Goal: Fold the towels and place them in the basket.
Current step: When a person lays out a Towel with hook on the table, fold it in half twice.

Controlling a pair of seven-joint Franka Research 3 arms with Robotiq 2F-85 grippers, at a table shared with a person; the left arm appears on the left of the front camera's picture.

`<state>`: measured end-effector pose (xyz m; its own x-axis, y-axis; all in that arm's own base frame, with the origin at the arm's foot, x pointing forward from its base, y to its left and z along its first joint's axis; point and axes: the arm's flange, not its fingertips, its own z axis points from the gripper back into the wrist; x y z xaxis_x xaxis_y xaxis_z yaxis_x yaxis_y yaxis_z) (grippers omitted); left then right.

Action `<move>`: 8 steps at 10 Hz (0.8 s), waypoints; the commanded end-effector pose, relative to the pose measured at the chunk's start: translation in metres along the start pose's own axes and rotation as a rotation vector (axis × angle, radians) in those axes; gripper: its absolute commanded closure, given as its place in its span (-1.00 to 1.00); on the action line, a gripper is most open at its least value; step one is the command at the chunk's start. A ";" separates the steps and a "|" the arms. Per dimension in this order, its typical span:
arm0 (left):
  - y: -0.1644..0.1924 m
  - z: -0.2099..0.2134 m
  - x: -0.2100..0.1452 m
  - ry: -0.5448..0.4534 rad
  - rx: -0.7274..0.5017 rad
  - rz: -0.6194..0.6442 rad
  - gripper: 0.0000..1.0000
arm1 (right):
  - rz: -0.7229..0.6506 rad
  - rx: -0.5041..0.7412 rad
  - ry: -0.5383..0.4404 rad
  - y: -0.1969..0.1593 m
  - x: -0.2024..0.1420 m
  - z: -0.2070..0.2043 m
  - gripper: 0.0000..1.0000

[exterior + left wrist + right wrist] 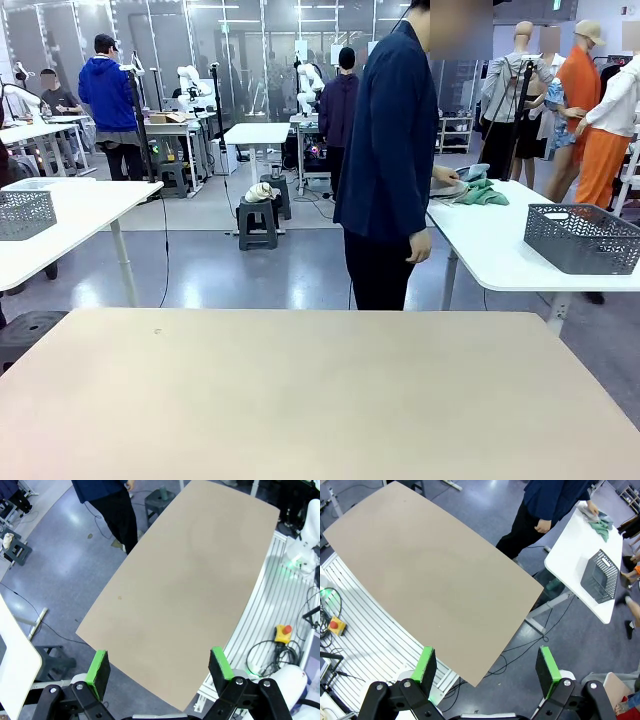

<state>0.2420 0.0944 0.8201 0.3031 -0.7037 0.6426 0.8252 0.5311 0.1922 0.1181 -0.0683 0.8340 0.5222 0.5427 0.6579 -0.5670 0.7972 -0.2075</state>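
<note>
1. The beige work table [300, 400] stretches across the near part of the room, on the robot's side.
2. The left gripper [159, 669] hangs high above the table's near side. Its jaws are spread wide and its green pads [98, 670] grip nothing.
3. The right gripper [486, 666] hangs just as high over the near side, jaws equally wide apart and gripping nothing.
4. A person [385, 150] in a dark jacket stands just past the table's far edge, turned toward a white side table [500, 255] on the far right.
5. The towels [468, 188] lie in a loose heap at the far end of that side table. I can make out grey and green cloth, and the person's hand [443, 178] rests on the heap.
6. The basket [583, 238], dark mesh with a solid rim, sits on the same side table at its nearer, right end, apart from the heap.
7. A paler mesh basket [25, 213] sits on another white table [90, 205] at the far left.
</note>
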 end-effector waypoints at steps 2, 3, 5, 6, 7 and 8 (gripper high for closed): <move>-0.001 0.000 0.000 -0.007 -0.006 -0.007 -1.00 | 0.002 -0.005 -0.010 0.002 -0.003 0.006 -1.00; -0.001 0.000 0.000 -0.007 -0.006 -0.007 -1.00 | 0.002 -0.005 -0.010 0.002 -0.003 0.006 -1.00; -0.001 0.000 0.000 -0.007 -0.006 -0.007 -1.00 | 0.002 -0.005 -0.010 0.002 -0.003 0.006 -1.00; -0.001 0.000 0.000 -0.007 -0.006 -0.007 -1.00 | 0.002 -0.005 -0.010 0.002 -0.003 0.006 -1.00; -0.001 0.000 0.000 -0.007 -0.006 -0.007 -1.00 | 0.002 -0.005 -0.010 0.002 -0.003 0.006 -1.00; -0.001 0.000 0.000 -0.007 -0.006 -0.007 -1.00 | 0.002 -0.005 -0.010 0.002 -0.003 0.006 -1.00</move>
<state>0.2420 0.0944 0.8201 0.3031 -0.7037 0.6426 0.8252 0.5311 0.1922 0.1181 -0.0683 0.8340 0.5222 0.5427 0.6579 -0.5670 0.7972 -0.2075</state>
